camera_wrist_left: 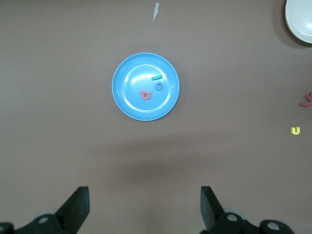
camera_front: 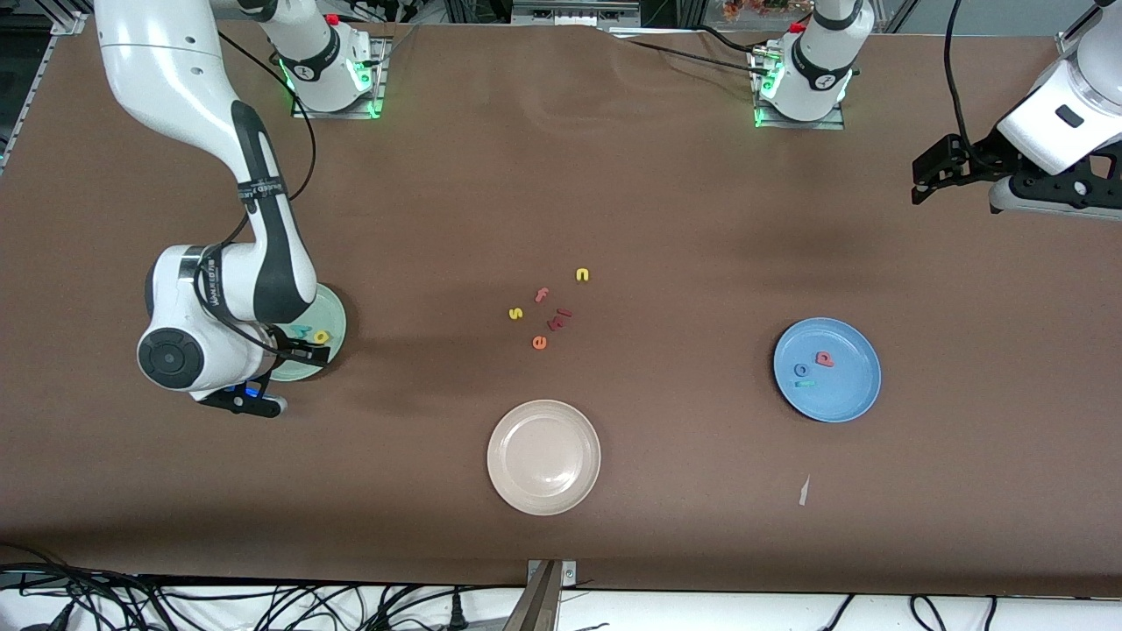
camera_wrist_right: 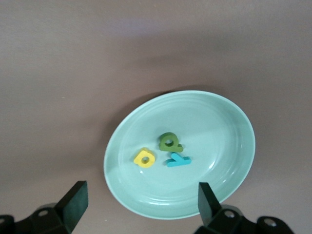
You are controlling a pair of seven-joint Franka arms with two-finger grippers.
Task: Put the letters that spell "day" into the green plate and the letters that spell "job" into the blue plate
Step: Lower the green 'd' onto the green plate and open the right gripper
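The green plate lies toward the right arm's end of the table. It holds a yellow letter, a dark green letter and a teal "y" close together. My right gripper hangs open just over the plate's rim, holding nothing. The blue plate holds a salmon-red letter, a blue "o" and a teal "j". My left gripper waits open and empty, high over bare table at the left arm's end.
A beige-white plate sits mid-table, nearest the front camera. Farther from it lie loose letters: a yellow "n", pink "f", yellow "s", orange "e" and two dark red ones. A paper scrap lies near the blue plate.
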